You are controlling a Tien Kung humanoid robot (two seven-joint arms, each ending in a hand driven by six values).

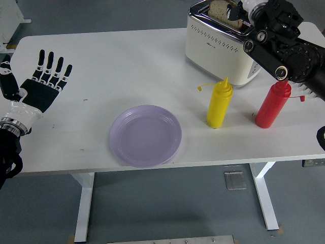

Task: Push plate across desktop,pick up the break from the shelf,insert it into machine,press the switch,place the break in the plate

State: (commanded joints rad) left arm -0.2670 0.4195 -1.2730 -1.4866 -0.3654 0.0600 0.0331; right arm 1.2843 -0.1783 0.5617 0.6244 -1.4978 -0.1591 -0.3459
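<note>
A lilac plate (pixel 145 135) lies near the table's front edge, at the middle. A cream toaster (pixel 219 43) stands at the back right. A slice of bread (pixel 220 8) sits low in its top slot. My right hand (pixel 242 10) is over the toaster with its fingers on the bread's top edge. My left hand (pixel 44 81) hovers flat over the table's left side, fingers spread and empty.
A yellow squeeze bottle (pixel 219 103) and a red squeeze bottle (pixel 271 104) stand in front of the toaster. My right forearm (pixel 287 51) passes above the red bottle. A dark object (pixel 321 137) shows at the right edge.
</note>
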